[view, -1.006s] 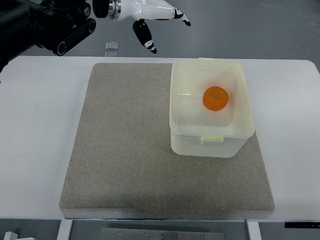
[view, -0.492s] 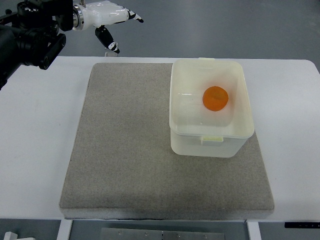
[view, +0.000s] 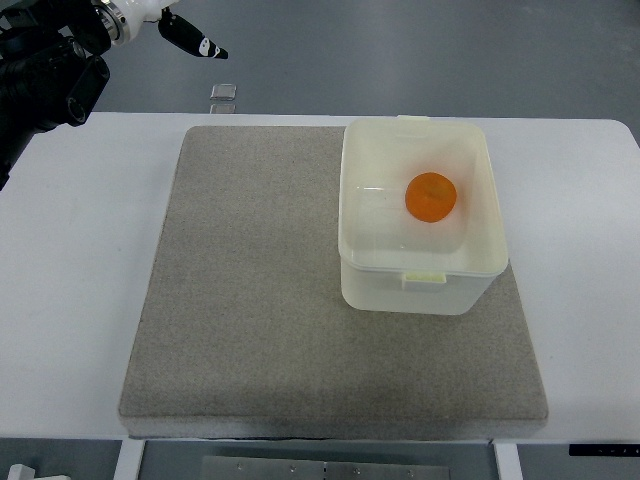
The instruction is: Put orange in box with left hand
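- While one orange [view: 431,196] lies inside the one box [view: 423,274], the left hand [view: 178,28] sits at the top-left corner of the view, well apart from both and holding nothing.
- Only part of that hand shows: a white wrist piece and one dark, black-tipped finger [view: 192,38] stretched out toward the right; the other fingers are cut off by the frame edge, so whether the hand is spread or curled cannot be told.
- One black arm [view: 45,78] runs from the left edge up to the hand.
- Box: pale, translucent, lidless, far to the right of the hand and nearer the camera, standing on the right part of one grey mat [view: 260,300].
- Orange: toward the box's right side, resting on its floor.
- Mat: lying flat on the white surface [view: 70,300].
- One small clear item [view: 224,92] lies beyond the surface's far edge, just right of the hand and below its finger.
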You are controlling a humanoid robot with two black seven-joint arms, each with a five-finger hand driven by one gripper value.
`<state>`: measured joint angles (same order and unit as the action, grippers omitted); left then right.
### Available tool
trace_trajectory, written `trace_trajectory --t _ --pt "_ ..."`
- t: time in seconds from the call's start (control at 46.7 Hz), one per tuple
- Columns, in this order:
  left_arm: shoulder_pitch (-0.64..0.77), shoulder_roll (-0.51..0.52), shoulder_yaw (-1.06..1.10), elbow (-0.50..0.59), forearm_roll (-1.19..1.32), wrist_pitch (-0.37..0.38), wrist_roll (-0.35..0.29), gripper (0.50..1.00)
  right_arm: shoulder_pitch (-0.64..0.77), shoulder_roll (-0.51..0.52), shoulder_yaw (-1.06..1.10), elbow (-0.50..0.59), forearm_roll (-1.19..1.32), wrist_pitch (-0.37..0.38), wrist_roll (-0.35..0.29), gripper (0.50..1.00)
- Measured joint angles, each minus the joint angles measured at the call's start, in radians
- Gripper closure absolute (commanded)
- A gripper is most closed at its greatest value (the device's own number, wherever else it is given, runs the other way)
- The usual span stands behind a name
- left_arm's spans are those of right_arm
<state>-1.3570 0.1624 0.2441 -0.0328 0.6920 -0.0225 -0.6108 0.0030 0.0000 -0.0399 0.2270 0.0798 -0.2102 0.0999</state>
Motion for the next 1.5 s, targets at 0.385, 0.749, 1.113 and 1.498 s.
trace_trajectory --t 0.385,0.749,1.113,1.498 --pt "0.043 -0.012 -0.004 -0.013 -0.57 0.005 0.006 0.576 0.0 0.0 0.0 0.0 0.0 0.0 0.0 0.556" --pt "0.116 -0.018 -0.279 -0.015 -0.794 -0.013 0.132 0.626 0.0 0.0 0.0 0.0 0.0 0.0 0.0 0.556" --pt "0.185 -0.084 -0.427 -0.016 -0.792 -0.083 0.196 0.684 0.0 0.0 0.0 0.0 0.0 0.0 0.0 0.556" --pt "0.2 -0.103 -0.654 -0.015 -0.796 -0.136 0.244 0.666 0.0 0.0 0.0 0.0 0.0 0.0 0.0 0.556"
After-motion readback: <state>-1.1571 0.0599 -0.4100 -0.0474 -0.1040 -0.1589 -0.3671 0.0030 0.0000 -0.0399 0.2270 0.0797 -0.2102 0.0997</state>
